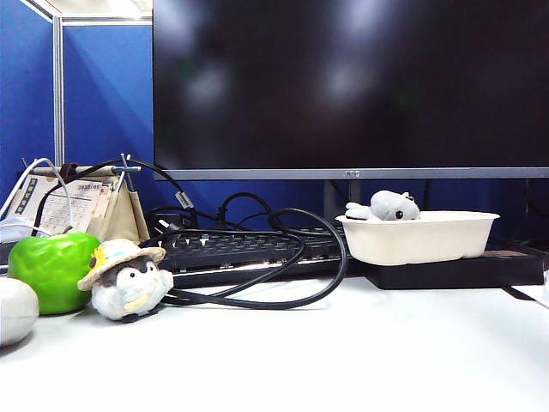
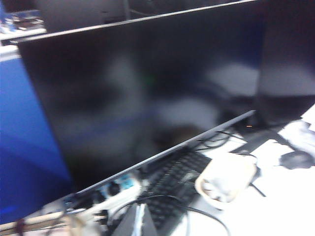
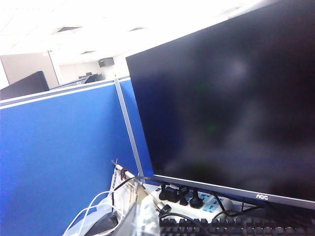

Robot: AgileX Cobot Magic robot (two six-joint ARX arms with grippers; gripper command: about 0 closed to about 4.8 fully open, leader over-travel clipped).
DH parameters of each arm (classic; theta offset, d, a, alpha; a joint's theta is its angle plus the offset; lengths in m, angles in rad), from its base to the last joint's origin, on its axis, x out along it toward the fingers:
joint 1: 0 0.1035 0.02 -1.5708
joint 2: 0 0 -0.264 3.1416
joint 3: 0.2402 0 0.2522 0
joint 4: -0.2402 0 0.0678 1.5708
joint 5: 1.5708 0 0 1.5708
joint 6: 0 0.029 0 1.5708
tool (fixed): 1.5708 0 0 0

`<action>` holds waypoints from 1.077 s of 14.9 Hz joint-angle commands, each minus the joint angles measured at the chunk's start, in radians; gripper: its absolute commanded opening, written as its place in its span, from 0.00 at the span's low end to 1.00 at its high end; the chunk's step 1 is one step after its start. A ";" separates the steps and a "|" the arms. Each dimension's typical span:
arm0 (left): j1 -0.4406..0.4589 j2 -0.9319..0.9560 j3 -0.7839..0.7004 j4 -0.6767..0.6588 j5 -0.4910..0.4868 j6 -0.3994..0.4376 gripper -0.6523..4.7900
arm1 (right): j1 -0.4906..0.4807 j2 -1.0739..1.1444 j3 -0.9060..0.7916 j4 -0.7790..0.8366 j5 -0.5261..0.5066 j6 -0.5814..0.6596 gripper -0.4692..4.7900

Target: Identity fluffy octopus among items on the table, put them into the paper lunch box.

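- Fluffy octopus (image 1: 394, 206) already lies in the paper lunch box (image 1: 418, 238), its head above the rim (task looks done).
- Left gripper: fingertips at the bottom of its wrist view, jaws together. Right gripper: also at the bottom of its wrist view, jaws together.
- You should retreat clear of the black cables (image 1: 257, 257); leave the penguin plush (image 1: 129, 281) alone.

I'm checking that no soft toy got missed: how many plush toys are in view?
2. The fluffy octopus lies in the paper lunch box; the hatted penguin plush stands on the table beside the green apple.
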 commanded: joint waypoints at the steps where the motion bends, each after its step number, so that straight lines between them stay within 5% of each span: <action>1: 0.000 -0.040 0.005 0.023 -0.064 0.061 0.11 | 0.000 -0.086 0.003 -0.084 0.013 -0.013 0.08; 4: 0.000 -0.135 0.005 0.027 -0.073 0.055 0.11 | 0.000 -0.166 0.003 -0.086 0.090 -0.038 0.08; 10: 0.000 -0.309 0.004 -0.112 -0.082 0.027 0.11 | 0.000 -0.181 0.003 -0.207 0.086 -0.058 0.08; 16: 0.001 -0.449 -0.082 -0.332 -0.081 -0.025 0.11 | 0.000 -0.181 0.000 -0.359 0.104 -0.334 0.08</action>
